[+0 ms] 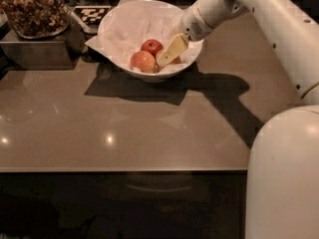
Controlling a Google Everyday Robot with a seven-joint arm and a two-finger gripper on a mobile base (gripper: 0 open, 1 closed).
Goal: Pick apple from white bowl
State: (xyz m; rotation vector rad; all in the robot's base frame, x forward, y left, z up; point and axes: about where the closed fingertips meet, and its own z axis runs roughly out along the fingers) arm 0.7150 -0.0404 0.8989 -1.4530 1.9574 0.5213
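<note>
The white bowl (117, 31), lined with crumpled white paper, stands at the back of the brown table. In it lie a small dark red apple (152, 46) and a red-orange apple (142, 61). The pale apple (177, 60) lies at the bowl's right side and is almost wholly hidden behind my gripper; only a sliver shows. My gripper (167, 55), cream-coloured, reaches down into the bowl from the upper right, right at the pale apple and just right of the other two.
A jar of brown nuts (32, 9) sits on a grey box at the back left. A checkered marker card (92, 15) lies left of the bowl. The brown table (124, 128) stretches toward the front edge. My white arm (279, 29) crosses the right side.
</note>
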